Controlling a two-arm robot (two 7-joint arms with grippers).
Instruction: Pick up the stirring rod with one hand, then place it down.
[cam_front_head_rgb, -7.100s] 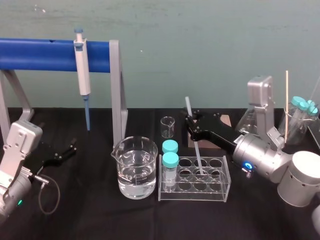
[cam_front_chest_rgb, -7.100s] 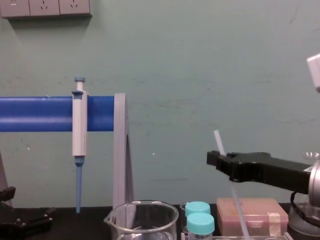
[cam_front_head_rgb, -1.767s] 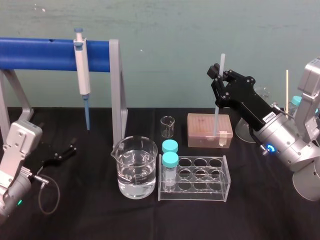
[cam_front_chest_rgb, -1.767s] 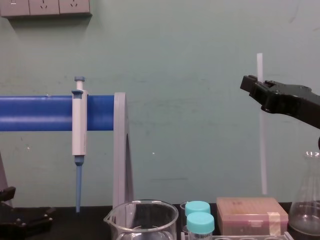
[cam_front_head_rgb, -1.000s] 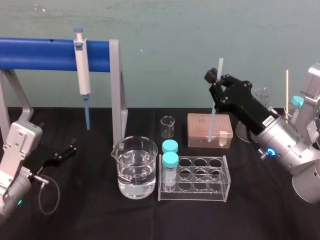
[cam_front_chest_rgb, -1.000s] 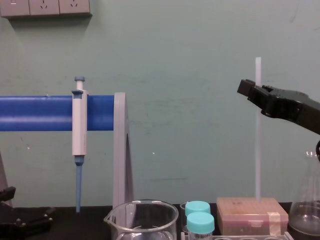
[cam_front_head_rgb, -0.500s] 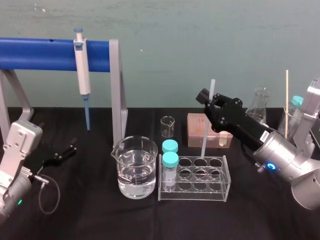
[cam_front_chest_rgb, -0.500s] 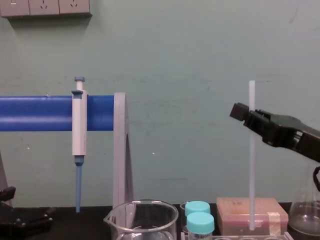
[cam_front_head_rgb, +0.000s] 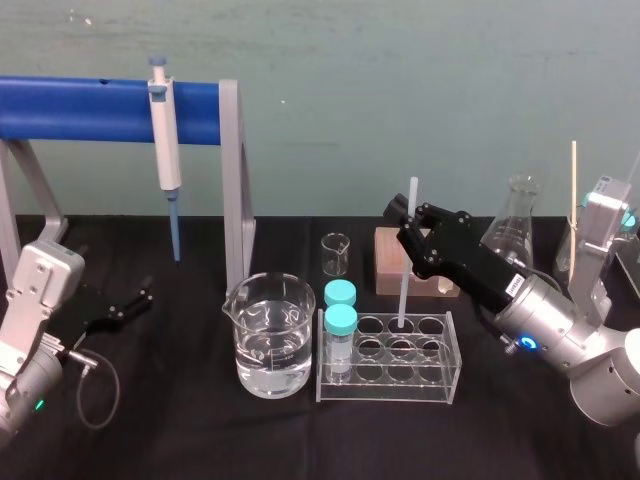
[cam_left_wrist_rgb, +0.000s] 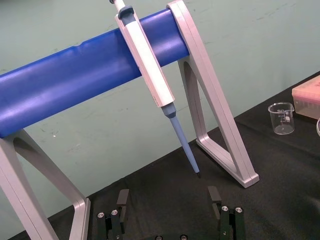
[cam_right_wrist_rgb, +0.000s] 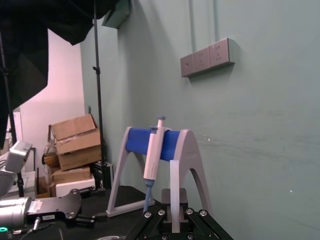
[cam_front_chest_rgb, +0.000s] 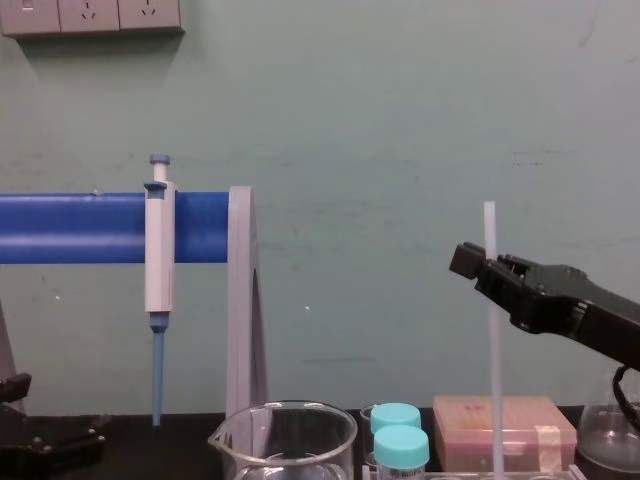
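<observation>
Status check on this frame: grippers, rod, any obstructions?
Right gripper shut on stirring rod, rod upright, tip at back row of test-tube rack. Left gripper open, parked on table at left. Capped vials clear of rod.

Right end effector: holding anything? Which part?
Right end effector holds the rod near its upper end, upright over the rack. Left end effector parked, open.

No lettering or number can be read anywhere. A small white label (cam_front_head_rgb: 512, 285) sits on the black right gripper (cam_front_head_rgb: 407, 222), right of centre in the head view. Faint printed marks show on the small glass beaker (cam_left_wrist_rgb: 281, 119) at the right edge of the left wrist view; both are too small to make out.
</observation>
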